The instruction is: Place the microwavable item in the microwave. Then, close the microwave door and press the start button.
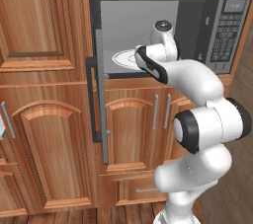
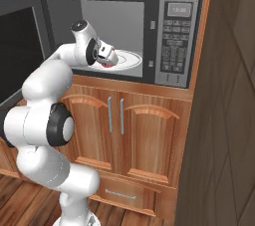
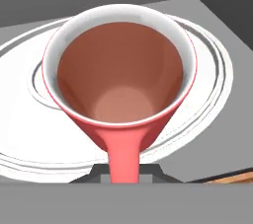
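Holding the cup (image 3: 121,77) pinched in my closed gripper (image 2: 104,56), I have it over the turntable (image 3: 217,80) inside the microwave (image 2: 174,36), apparently not yet set down. Release, shutting the door (image 1: 101,104) and pressing start are left.

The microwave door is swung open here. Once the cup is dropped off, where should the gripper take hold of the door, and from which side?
Take the microwave door by its vertical dark bar handle, probably mid-length. The bar stands off the door's outer face, so the jaws can close across it. The gripper, shut on the red cup above the turntable, must first back out of the cavity.
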